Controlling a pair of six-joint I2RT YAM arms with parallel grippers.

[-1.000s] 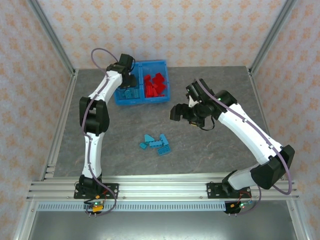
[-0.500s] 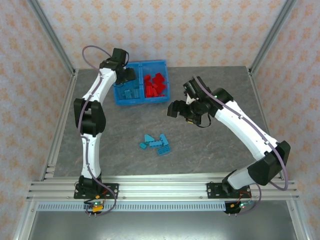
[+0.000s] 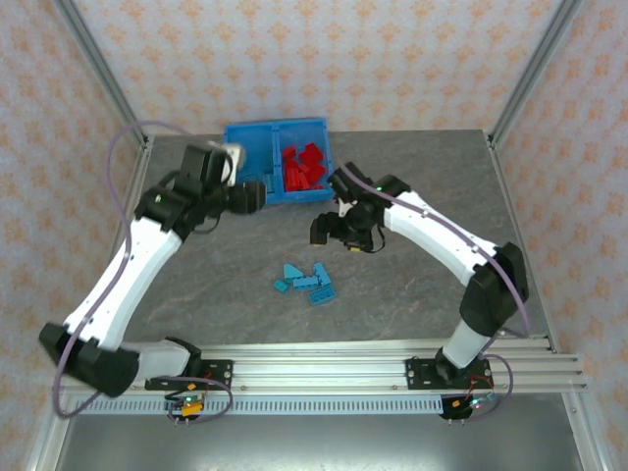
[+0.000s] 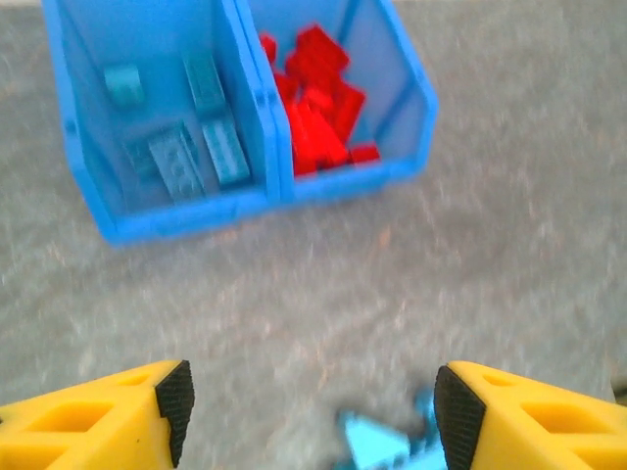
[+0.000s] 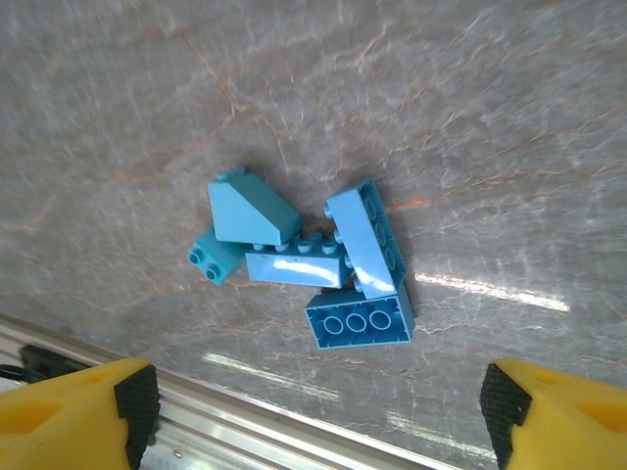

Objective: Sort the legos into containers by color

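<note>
The containers are the two halves of a blue bin (image 3: 275,127) at the back of the table. In the left wrist view the bin (image 4: 196,211) holds several light blue legos (image 4: 201,149) in its left half and several red legos (image 4: 318,108) in its right half. A pile of light blue legos (image 3: 309,281) lies on the table in front of the bin, sharp in the right wrist view (image 5: 304,259). My left gripper (image 3: 253,196) (image 4: 313,411) hovers just in front of the bin, open and empty. My right gripper (image 3: 334,232) (image 5: 318,406) hangs open above the pile.
The grey stone table (image 3: 422,294) has bare room to the right and left of the pile. An aluminium rail (image 3: 324,368) (image 5: 245,423) runs along the near edge. Patterned walls and metal posts close in the back and sides.
My left gripper has drawn back from over the bin's left half toward the near left and opened. The right gripper has shifted left, closer to the pile on the table.
</note>
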